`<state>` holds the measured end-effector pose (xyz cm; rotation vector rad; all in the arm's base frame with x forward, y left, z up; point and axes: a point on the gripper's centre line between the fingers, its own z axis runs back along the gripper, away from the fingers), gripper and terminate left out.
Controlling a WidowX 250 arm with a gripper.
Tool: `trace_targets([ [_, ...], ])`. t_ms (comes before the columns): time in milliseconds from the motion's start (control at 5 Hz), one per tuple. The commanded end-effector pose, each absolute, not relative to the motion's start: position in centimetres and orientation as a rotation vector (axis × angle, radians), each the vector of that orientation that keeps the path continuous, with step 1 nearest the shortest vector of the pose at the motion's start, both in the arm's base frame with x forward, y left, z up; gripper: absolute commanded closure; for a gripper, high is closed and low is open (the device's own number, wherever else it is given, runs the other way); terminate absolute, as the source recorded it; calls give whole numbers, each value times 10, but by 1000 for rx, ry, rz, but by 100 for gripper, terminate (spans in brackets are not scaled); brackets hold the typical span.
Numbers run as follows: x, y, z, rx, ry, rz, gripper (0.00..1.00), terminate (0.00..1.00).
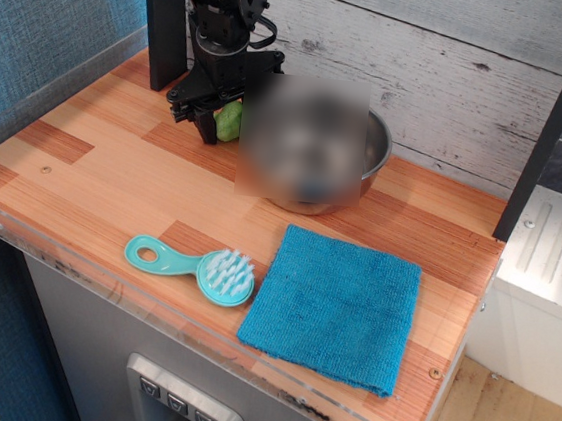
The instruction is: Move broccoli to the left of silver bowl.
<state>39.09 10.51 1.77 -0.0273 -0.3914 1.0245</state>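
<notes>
The silver bowl stands at the back middle of the wooden counter; most of it is blurred in this view. The small light-green broccoli is just left of the bowl, low at the counter surface and close to the bowl's wall. My black gripper comes down from above and is shut on the broccoli, with one dark finger on its left side. The other finger is hidden by the blur.
A teal brush lies near the front edge. A blue cloth lies at the front right. The arm's black base post stands at the back left against the plank wall. The counter ends at a clear front lip.
</notes>
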Motion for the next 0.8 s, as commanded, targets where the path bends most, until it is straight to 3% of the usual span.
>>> trace_targets([
  [0, 376, 109, 49, 23, -499, 1173, 0, 0],
  [400, 373, 112, 63, 17, -536, 1207, 0, 0],
  [600, 367, 115, 81, 6, -586, 1231, 0, 0],
])
